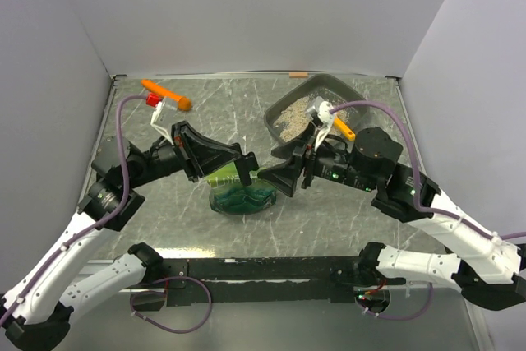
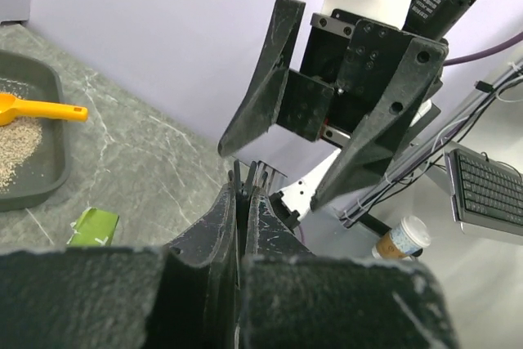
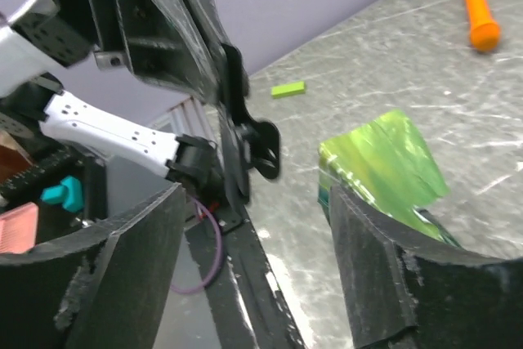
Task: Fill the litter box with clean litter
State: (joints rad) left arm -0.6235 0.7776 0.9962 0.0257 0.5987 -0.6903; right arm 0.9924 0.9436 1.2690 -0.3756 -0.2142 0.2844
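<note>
Grey litter box (image 1: 343,88) behind right tool (image 1: 273,168) — spread wide, empty | left tool (image 2: 245,190) closed

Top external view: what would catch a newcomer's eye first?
Two black grippers, the left gripper shut and the right gripper open, meet nose to nose over a shiny green bag at mid-table. At far right, a grey litter box holds pale litter and an orange scoop.

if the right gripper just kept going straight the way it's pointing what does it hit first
Most likely the left gripper: its shut fingers sit directly ahead, between the right gripper's open fingers. The green bag lies lower, to the side; depth is unclear.
</note>
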